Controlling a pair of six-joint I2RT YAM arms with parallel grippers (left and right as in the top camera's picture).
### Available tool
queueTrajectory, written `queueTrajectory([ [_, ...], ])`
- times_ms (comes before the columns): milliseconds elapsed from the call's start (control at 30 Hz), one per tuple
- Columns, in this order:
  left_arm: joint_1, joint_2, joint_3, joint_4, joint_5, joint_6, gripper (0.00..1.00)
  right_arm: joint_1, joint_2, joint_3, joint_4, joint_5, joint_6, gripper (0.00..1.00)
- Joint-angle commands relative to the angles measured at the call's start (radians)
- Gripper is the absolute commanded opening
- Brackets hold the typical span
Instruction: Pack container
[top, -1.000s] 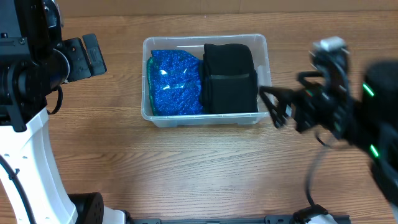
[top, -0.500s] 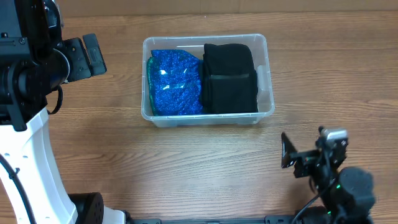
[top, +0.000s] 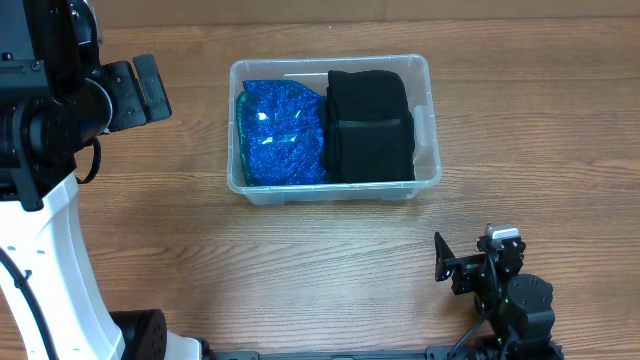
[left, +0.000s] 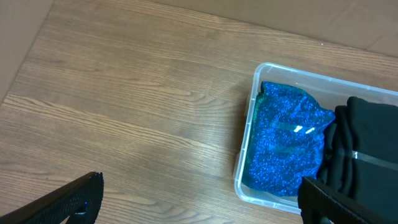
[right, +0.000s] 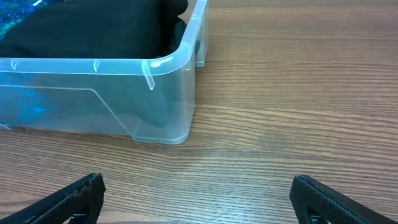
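The clear plastic container stands at the middle back of the wooden table. It holds a blue sparkly bundle on the left and a folded black cloth on the right. The container also shows in the left wrist view and the right wrist view. My left gripper is open and empty, left of the container. My right gripper is open and empty, low at the front right, apart from the container. Both sets of fingers show wide apart in the wrist views, the left and the right.
The white part of the left arm stands at the front left. The right arm's base sits at the table's front edge. Bare wooden table lies in front of the container.
My right arm has drawn back from beside the container's right end to the front right edge of the table, low down. The left arm and the container have not moved.
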Motion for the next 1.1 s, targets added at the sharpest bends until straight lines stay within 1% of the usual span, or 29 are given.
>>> queueTrajectory([
  [0,0.004,-0.01,-0.001,0.002,-0.012,0.023,1.0,-0.008,-0.012,-0.014,0.001,-0.001,-0.007,1.0],
  [400,0.004,-0.008,-0.001,0.002,-0.012,0.023,1.0,-0.008,-0.012,-0.014,0.001,-0.001,-0.007,1.0],
  [500,0.003,-0.068,-0.01,0.002,-0.009,0.023,1.0,-0.008,-0.012,-0.014,0.001,-0.001,-0.007,1.0],
  [567,0.003,-0.14,-0.074,0.002,-0.01,0.023,1.0,-0.008,-0.012,-0.014,0.001,-0.001,-0.007,1.0],
  [633,0.005,-0.237,-0.205,0.042,-0.042,0.023,1.0,-0.008,-0.012,-0.014,0.001,-0.001,-0.007,1.0],
  [667,0.005,-0.291,-0.289,0.108,-0.043,0.023,1.0,-0.008,-0.012,-0.014,0.001,-0.001,-0.007,1.0],
  [700,0.005,-0.362,-0.406,0.217,-0.043,0.023,1.0,-0.008,-0.012,-0.014,0.001,-0.001,-0.007,1.0],
  [733,0.005,-0.46,-0.574,0.378,-0.025,0.033,1.0,-0.008,-0.012,-0.014,0.001,-0.001,-0.007,1.0],
  [767,0.005,-0.548,-0.72,0.503,0.021,0.075,1.0,-0.008,-0.012,-0.014,0.001,-0.001,-0.007,1.0],
  [800,0.005,-0.602,-0.809,0.573,0.054,0.107,1.0,-0.008,-0.012,-0.014,0.001,-0.001,-0.007,1.0],
  [833,0.005,-0.706,-0.972,0.669,0.112,0.153,1.0,-0.008,-0.012,-0.014,0.001,-0.001,-0.007,1.0],
  [867,0.005,-0.79,-1.097,0.73,0.148,0.164,1.0,-0.008,-0.012,-0.014,0.001,-0.001,-0.007,1.0],
  [967,0.005,-1.029,-1.426,0.842,0.171,0.166,1.0,-0.008,-0.012,-0.014,0.001,-0.001,-0.007,1.0],
  [1067,0.005,-1.243,-1.696,0.908,0.171,0.166,1.0,-0.008,-0.012,-0.014,0.001,-0.001,-0.007,1.0],
])
